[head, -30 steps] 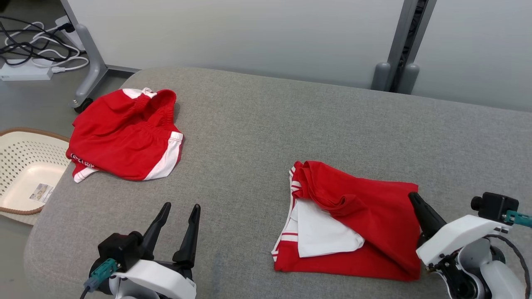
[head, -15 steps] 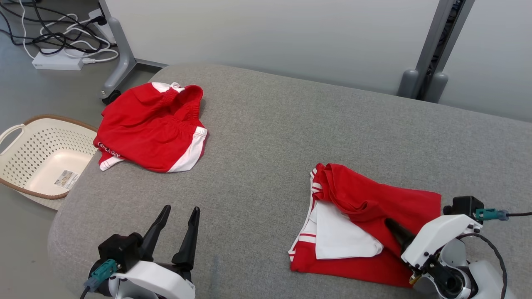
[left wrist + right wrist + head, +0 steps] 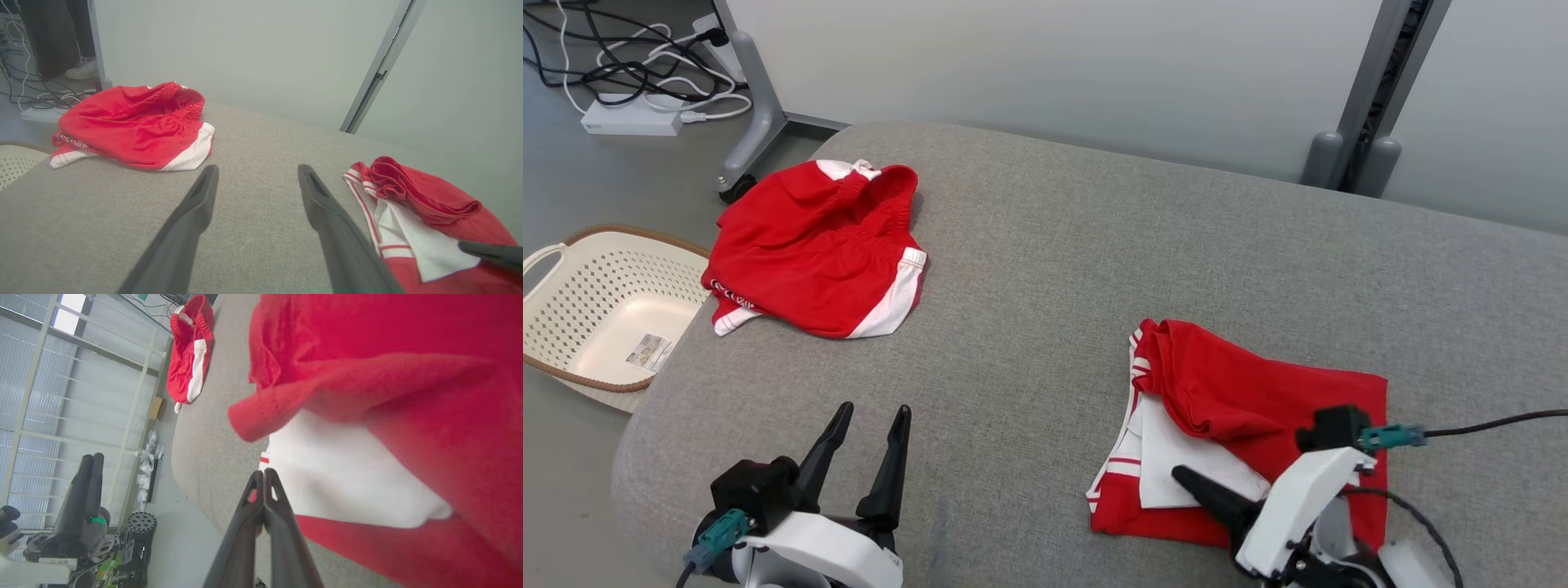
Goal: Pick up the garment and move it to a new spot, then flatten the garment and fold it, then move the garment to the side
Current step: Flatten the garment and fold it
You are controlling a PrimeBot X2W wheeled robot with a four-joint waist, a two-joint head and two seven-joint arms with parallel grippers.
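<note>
The right pincer (image 3: 1183, 475), pressed together and empty, has swept across the folded red garment (image 3: 1258, 392) on the desk's (image 3: 1054, 245) near right to its white panel (image 3: 1168, 441), where dragging may rumple the loose fold; the left pincer (image 3: 874, 410) idles, spread apart

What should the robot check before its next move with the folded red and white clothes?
1. Folded garment lies folded on the grey cushion: ok.
2. Right end effector gripping it: not ok; it is shut over the white panel, with no cloth seen between its fingers.
3. Right end effector touching the cloth: cannot tell.
4. Left end effector open and holding nothing: ok.
5. Other red garment lies apart, at the cushion's far left: ok.
6. Bare cushion between the two garments: ok.
</note>
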